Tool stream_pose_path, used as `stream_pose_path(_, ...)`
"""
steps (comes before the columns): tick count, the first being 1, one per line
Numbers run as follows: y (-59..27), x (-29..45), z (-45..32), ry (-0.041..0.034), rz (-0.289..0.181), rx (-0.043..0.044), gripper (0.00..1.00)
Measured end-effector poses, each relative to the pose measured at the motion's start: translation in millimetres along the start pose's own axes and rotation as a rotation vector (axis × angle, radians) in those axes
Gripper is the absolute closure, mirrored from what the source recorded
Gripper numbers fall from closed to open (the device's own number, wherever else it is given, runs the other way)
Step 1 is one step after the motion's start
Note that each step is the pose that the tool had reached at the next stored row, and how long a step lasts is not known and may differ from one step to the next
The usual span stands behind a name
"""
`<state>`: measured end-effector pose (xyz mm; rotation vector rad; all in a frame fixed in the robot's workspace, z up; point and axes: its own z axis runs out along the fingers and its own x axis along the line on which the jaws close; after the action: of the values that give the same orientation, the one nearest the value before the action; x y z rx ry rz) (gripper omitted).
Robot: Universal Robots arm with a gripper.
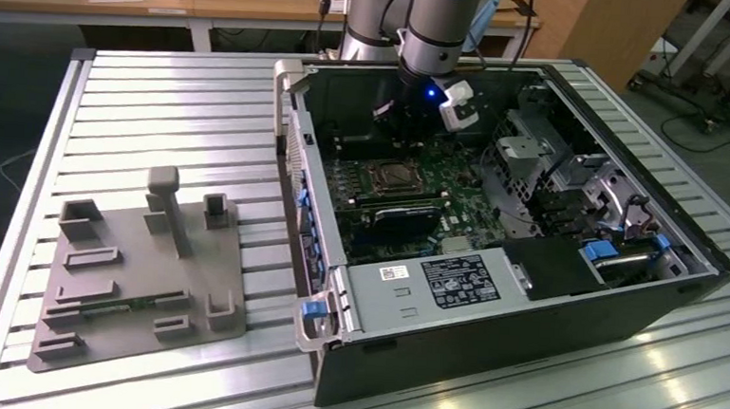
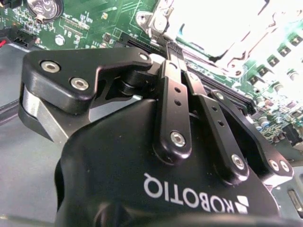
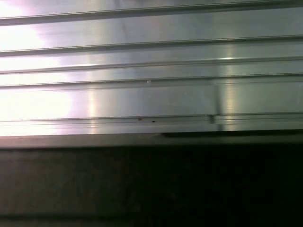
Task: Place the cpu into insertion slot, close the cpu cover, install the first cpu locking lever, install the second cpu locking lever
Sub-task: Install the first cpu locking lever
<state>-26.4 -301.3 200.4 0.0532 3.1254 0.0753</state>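
Exterior view: your gripper (image 1: 395, 130) hung inside the computer case (image 1: 665, 280), just above the insertion slot (image 1: 392, 178).

Second wrist view: jaws were clenched, tips beside the slot's silvery rim (image 2: 156, 21). Glare hid the cpu, so seating could not be told. Judged a lever step, which called for fine tip alignment.

First wrist view: ribbed table (image 3: 151, 71).

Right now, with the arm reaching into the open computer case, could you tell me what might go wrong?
1. The end effector sits right at the metal hinge of the insertion slot; a small slip could scrape the green board beside it.
2. Glare washes out the slot in the second wrist view, so what lies in it is hard to judge.
3. The arm is close to the case wall and might bump it.
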Motion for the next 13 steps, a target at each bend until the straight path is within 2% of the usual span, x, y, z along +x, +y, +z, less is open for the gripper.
stream_pose_path(13,-3.0,-0.1,-0.1,0.0,0.0,0.0001,0.9)
